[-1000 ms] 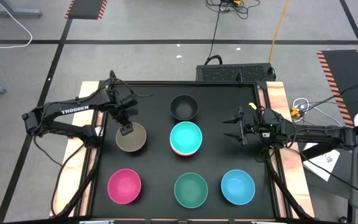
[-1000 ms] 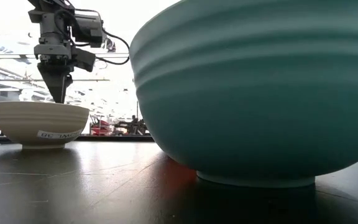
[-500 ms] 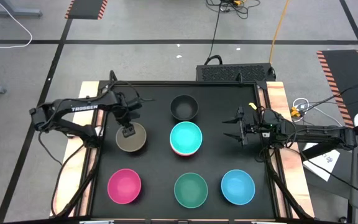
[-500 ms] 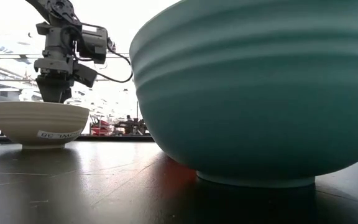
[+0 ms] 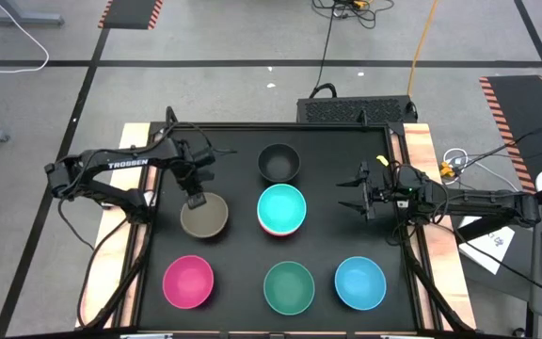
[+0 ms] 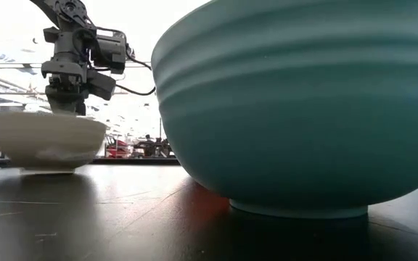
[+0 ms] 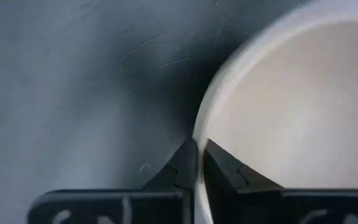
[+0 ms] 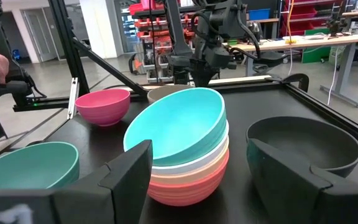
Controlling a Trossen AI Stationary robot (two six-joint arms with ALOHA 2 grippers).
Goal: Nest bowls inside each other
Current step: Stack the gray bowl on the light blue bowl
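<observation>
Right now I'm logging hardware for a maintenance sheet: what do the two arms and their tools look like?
Both arms are dark, slim and jointed. The left arm carries white TROSSEN lettering along its link, with thin black cables looping near its wrist. The left tool ends in two dark wedge-shaped fingers. The right arm is likewise black; the right tool has two broad, angular dark fingers.

Bowls: cream (image 5: 204,217); black (image 5: 278,162); magenta (image 5: 188,282); green (image 5: 289,287); blue (image 5: 359,282); teal atop stack (image 5: 281,208).
</observation>
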